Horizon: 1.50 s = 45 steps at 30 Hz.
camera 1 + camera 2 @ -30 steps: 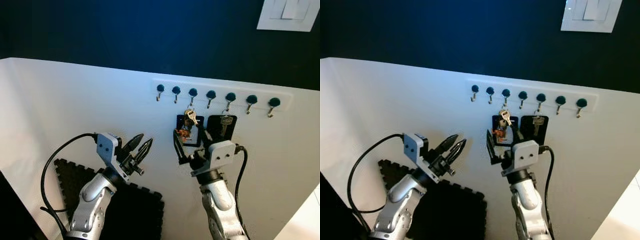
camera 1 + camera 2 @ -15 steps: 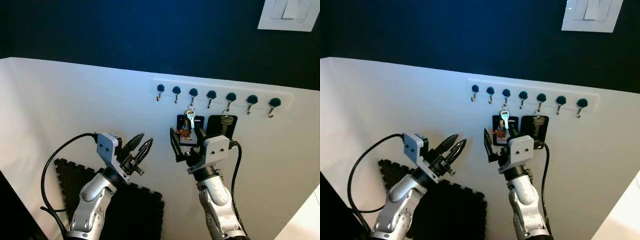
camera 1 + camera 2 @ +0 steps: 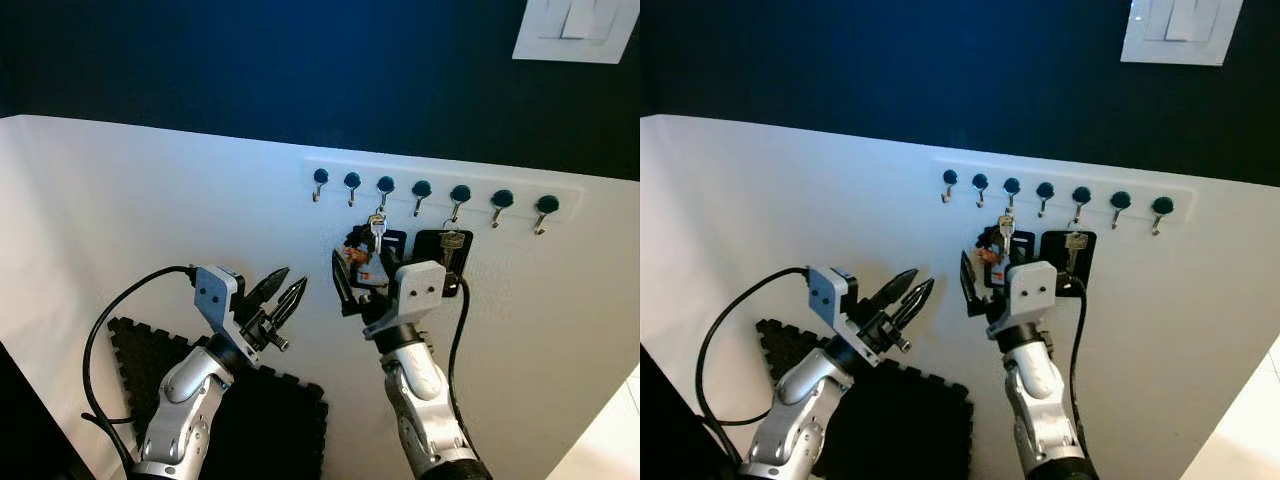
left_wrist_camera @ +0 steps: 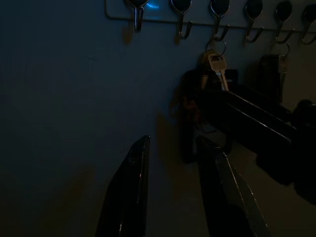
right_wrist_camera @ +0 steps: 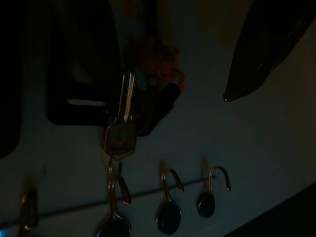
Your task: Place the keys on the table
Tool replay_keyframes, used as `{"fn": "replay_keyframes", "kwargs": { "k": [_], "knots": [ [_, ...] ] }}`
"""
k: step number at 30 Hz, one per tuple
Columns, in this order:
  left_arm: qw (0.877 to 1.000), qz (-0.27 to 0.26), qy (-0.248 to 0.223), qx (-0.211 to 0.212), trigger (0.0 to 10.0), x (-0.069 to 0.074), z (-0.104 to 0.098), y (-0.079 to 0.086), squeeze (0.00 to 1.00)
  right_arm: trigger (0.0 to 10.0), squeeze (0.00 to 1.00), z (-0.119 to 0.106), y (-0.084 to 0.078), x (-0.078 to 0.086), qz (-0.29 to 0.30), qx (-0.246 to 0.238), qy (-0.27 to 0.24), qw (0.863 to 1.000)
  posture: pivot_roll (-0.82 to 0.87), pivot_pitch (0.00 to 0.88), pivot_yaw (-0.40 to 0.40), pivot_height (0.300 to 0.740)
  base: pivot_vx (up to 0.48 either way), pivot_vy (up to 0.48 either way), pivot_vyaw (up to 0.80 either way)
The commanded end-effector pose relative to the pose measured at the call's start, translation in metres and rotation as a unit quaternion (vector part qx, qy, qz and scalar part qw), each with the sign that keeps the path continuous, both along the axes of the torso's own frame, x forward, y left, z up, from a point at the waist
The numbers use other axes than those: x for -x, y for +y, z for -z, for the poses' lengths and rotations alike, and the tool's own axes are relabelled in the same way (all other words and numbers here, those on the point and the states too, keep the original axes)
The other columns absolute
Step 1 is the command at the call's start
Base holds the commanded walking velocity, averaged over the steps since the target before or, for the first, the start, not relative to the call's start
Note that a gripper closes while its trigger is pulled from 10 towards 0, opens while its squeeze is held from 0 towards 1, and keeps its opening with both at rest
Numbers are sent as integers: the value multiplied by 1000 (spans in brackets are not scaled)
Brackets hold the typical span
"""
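A bunch of keys point(image 3: 374, 235) hangs from the third hook of a white hook rail point(image 3: 440, 190): a silver key, an orange charm and a black fob. In the right wrist view the silver key point(image 5: 120, 133) dangles from its hook. My right gripper point(image 3: 358, 275) is raised against the wall, open, with one finger point(image 3: 339, 286) left of the bunch and the other close in front of its right side. My left gripper point(image 3: 292, 277) is held up to the left, open and holding nothing, well apart from the keys point(image 4: 216, 64).
A second key on a black fob point(image 3: 447, 250) hangs from the fifth hook, just right of my right wrist. The other hooks are bare. A black foam mat point(image 3: 290, 420) lies below against the white wall. A light switch point(image 3: 570, 30) is high on the right.
My right gripper has moved left and slightly up, closer around the key bunch, and the bunch has swung and tilted. The left arm has not moved.
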<state>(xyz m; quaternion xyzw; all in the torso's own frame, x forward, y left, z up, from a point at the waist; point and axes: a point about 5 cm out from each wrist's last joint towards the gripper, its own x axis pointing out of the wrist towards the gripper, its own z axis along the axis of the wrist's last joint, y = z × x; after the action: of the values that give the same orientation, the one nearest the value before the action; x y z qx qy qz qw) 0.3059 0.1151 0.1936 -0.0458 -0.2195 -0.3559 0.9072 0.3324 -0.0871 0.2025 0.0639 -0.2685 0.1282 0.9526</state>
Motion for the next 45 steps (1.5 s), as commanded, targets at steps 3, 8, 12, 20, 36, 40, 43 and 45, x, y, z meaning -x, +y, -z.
{"fn": "replay_keyframes", "kwargs": {
  "k": [3,8,12,20,36,40,43,45],
  "knots": [
    [1000,-5,0,-10,10000,1,3,4,0,3765,0,3,-4,-4,7,-15,18,1000,21,60,1,740,0,0,0],
    [1000,-7,0,-12,10000,1,3,4,0,1176,0,4,-4,-3,4,-15,18,1000,21,63,1,740,0,0,0],
    [1000,-7,0,-12,10000,1,3,4,0,1020,0,4,-4,-3,4,-15,19,1000,21,64,1,740,0,0,0],
    [1000,-6,-1,-12,10000,1,2,4,0,0,0,4,-5,-3,6,-17,19,1000,23,67,4,740,0,0,0],
    [1000,-4,-3,-12,10000,0,1,3,0,0,0,-11,-8,-1,13,-31,-15,999,25,64,6,740,0,0,0],
    [1000,-3,-3,-12,10000,1,1,3,0,0,0,-21,-9,1,16,-34,-42,998,26,63,7,740,0,0,0],
    [1000,-2,-3,-12,10000,0,1,3,0,0,0,-29,-8,4,14,-39,-65,997,26,63,9,740,0,0,0],
    [1000,-2,-3,-12,10000,0,1,3,0,0,0,-33,-7,5,10,-38,-78,996,26,63,9,740,0,0,0]
  ]
}}
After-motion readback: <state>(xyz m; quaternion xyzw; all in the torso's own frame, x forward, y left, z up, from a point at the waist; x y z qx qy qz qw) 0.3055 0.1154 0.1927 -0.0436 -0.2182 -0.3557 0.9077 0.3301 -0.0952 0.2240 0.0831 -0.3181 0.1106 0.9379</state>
